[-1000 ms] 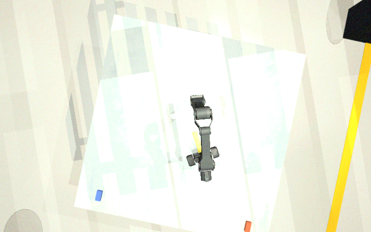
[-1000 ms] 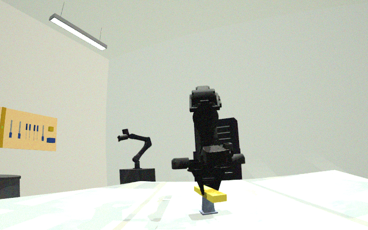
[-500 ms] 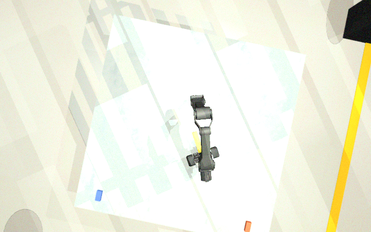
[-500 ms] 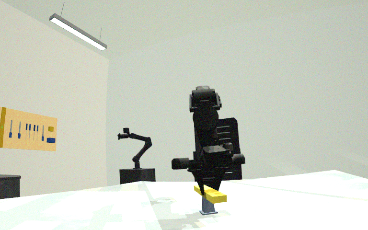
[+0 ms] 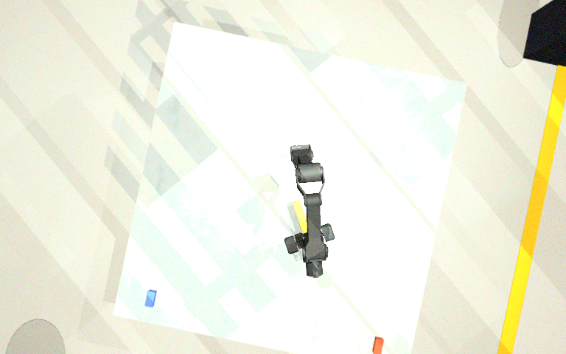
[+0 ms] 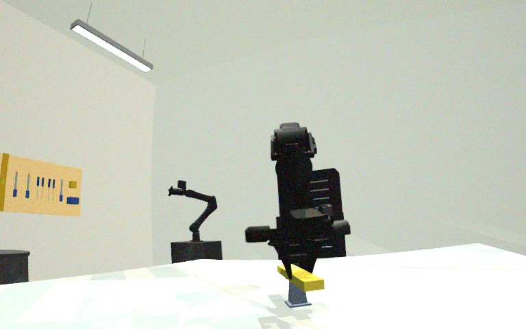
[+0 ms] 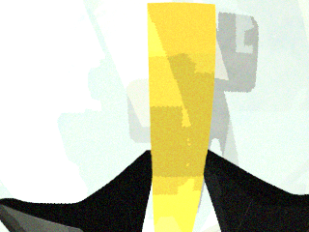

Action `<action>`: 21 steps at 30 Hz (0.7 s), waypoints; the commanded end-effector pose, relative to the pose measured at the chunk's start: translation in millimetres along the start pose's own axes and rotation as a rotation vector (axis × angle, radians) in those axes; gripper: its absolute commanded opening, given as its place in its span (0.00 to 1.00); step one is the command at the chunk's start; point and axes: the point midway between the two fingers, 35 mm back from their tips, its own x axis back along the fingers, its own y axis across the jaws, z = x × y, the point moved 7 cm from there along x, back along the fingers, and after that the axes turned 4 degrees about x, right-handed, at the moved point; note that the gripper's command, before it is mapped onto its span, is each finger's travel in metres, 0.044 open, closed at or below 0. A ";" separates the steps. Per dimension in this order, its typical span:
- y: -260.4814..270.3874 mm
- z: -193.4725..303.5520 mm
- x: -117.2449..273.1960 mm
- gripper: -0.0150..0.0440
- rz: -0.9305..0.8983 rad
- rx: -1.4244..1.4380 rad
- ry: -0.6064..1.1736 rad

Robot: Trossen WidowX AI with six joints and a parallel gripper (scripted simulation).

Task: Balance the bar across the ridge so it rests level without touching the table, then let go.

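The yellow bar point(image 5: 299, 215) point(image 6: 307, 278) point(image 7: 181, 97) is between the fingertips of my gripper point(image 6: 300, 273) point(image 7: 177, 155), which is shut on it. In the exterior view the bar is clear of the table and looks about level, directly above the grey-blue ridge point(image 6: 297, 295). The bar's underside meets the ridge's top in that view; whether it bears on it cannot be told, as the bar hides the ridge's top. The ridge is hidden in the top view and in the wrist view.
On the table point(image 5: 250, 83) point(image 6: 116, 295), a blue block point(image 5: 150, 298) lies near the left front corner and a red block point(image 5: 377, 345) near the front edge at the right. A second arm point(image 6: 203, 213) stands on a dark pedestal in the background.
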 end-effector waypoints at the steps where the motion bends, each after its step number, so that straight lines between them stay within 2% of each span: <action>1: 0.0 0.0 0.0 0.25 0.000 0.000 0.000; 20: 0.0 0.0 0.0 0.25 0.000 0.000 0.000; 21: 0.0 0.0 0.0 0.30 0.000 0.000 0.000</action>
